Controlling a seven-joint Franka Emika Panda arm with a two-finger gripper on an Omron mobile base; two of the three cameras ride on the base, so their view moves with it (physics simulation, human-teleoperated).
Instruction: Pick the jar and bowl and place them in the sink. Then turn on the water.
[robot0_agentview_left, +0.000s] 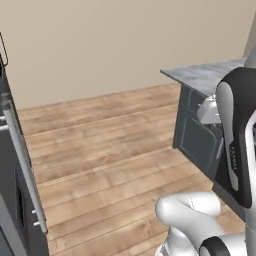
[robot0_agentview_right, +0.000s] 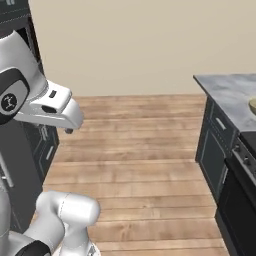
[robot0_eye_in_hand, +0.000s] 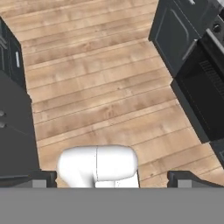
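1. On the far left stands a tall dark cupboard (robot0_agentview_left: 15, 165) with a long grey handle. I have no job there, so I keep my arm away from it.
2. In the middle is the bare wooden floor (robot0_agentview_left: 110, 145). My hand hangs high over it and looks down at the planks. My fingers (robot0_eye_in_hand: 186, 176) are spread as wide as they go, and there is nothing between them.
3. On the right is the grey worktop (robot0_agentview_right: 227, 92) on its dark cupboards. At the far right edge of the right base view, a small tan curve sits on it. I think this is the bowl (robot0_agentview_right: 253, 105), but I can see too little to be sure.
4. Just this side of the worktop, low down, is the black oven (robot0_eye_in_hand: 210, 96).
5. I think the job has hardly begun. The step now is getting over to the worktop.
6. To do it well, the base should roll right and turn until the worktop is in front of me.
7. I should hold my arm high while rolling, so it does not bump the worktop edge.
8. I should leave my fingers wide open, ready to go around the first thing.
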